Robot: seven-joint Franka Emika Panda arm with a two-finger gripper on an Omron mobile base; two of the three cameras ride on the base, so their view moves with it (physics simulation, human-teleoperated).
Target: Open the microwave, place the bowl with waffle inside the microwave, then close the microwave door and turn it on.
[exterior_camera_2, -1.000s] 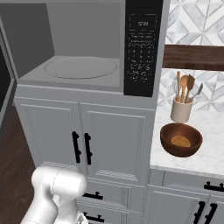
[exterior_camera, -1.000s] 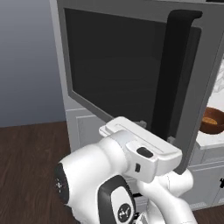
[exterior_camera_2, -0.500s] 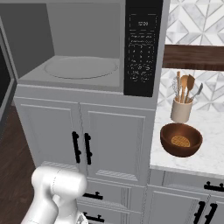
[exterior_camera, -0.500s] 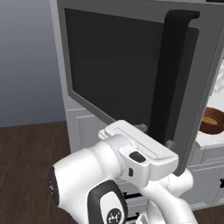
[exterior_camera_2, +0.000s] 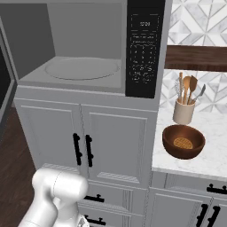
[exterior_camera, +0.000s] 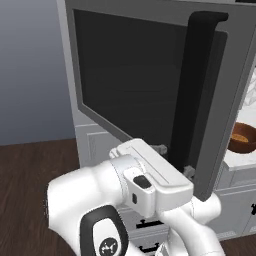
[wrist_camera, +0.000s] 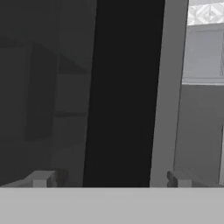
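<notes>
microwave door: swung open | pincer: spread wide astride vertical door handle, nothing clamped | bowl: on counter, off right

One microwave with one microwave door, one bowl holding one waffle, one utensil cup, and two tall cabinet doors below the microwave.

Microwave door – dark glossy glass; bowl – smooth, glazed-looking.
</notes>
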